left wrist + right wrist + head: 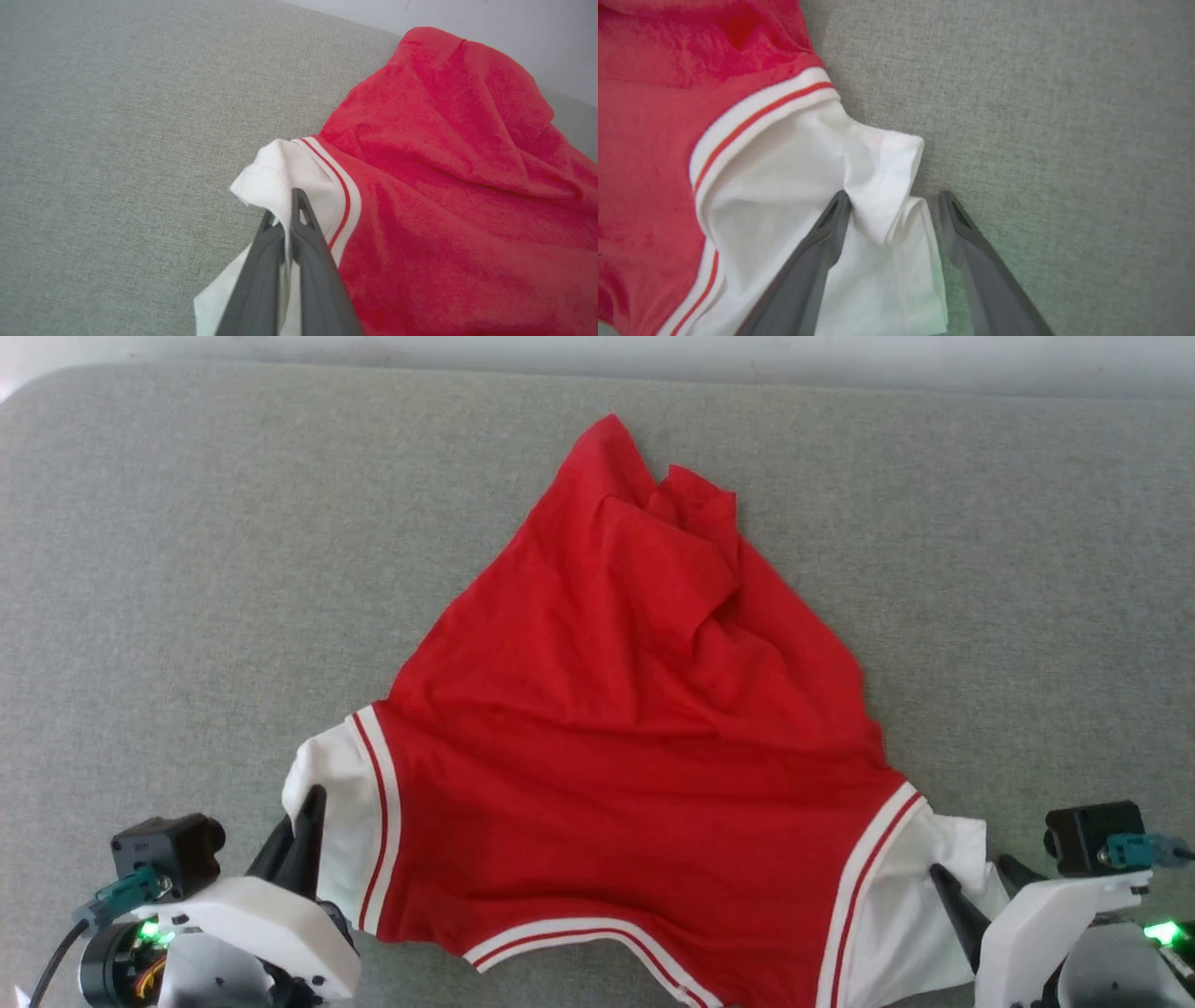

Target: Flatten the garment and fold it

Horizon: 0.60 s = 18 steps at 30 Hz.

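Note:
The garment point(616, 737) is a red T-shirt with white sleeves and red-and-white stripe trim, lying rumpled on the grey fabric surface point(187, 569). Its body bunches to a creased peak at the far end, and the collar faces me. My left gripper point(308, 812) is shut on the white left sleeve point(280, 172), the cloth pinched between its dark fingers point(284, 207). My right gripper point(971, 873) stands open at the white right sleeve point(794, 163), with a fold of the sleeve's edge lying between its fingers point(894, 198).
The grey fabric surface spreads wide on both sides of the shirt. Its far edge meets a pale wall point(653, 355) along the top of the head view.

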Tool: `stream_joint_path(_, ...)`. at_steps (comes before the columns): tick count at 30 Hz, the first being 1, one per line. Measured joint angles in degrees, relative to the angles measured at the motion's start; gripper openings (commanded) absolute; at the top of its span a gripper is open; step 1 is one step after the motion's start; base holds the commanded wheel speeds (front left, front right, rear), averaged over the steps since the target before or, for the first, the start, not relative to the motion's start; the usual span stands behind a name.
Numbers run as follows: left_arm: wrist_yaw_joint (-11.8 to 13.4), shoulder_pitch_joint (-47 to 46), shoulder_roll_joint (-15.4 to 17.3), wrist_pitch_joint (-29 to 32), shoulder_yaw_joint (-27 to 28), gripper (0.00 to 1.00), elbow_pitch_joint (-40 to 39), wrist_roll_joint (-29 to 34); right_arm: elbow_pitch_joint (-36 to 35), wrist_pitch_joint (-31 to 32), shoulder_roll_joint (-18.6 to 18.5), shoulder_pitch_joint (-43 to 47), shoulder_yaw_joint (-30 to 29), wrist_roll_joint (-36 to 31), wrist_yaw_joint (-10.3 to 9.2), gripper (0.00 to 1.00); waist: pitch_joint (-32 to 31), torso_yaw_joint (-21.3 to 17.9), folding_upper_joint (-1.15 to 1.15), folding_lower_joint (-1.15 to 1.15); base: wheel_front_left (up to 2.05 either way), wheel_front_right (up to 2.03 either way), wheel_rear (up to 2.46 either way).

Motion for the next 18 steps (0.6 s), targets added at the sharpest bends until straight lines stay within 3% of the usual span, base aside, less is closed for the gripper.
stream_joint_path(5, -0.30, -0.95, 0.00, 0.00, -0.53, 0.00, 0.22, -0.38, 2.43, 0.42, 0.26, -2.24, -0.89, 0.40, 0.01, 0.98, 0.70, 0.71, 0.00, 0.00, 0.00, 0.00, 0.00)
stream_joint_path(6, -0.30, -1.01, 0.01, 0.00, -0.64, 0.00, 0.33, -0.49, 2.69, 0.46, 0.38, -2.45, -0.93, 0.71, 0.00, 0.43, 0.79, 0.84, 0.00, 0.00, 0.00, 0.00, 0.00)
stream_joint_path(8, -0.30, -1.13, 0.01, 0.00, -0.81, 0.00, 0.54, -0.49, 2.90, 0.49, 0.65, -2.70, -1.34, 1.53, -0.01, 0.00, 0.80, 1.01, 0.00, 0.00, 0.00, 0.00, 0.00)
stream_joint_path(13, -0.31, -1.14, 0.05, -0.05, -0.87, 0.00, 0.65, -0.88, 3.02, 0.04, 1.52, -3.09, -1.82, 2.32, -0.01, 0.00, -0.17, 0.65, 0.00, 0.00, 0.00, 0.00, 0.00)
stream_joint_path(18, -0.30, -1.09, -0.79, -1.80, -0.31, 0.00, 0.04, -2.63, 2.36, -5.99, 1.96, -3.86, -3.99, 3.09, 0.00, 0.00, -1.72, -0.46, 0.00, 0.00, 0.00, 0.00, 0.00)
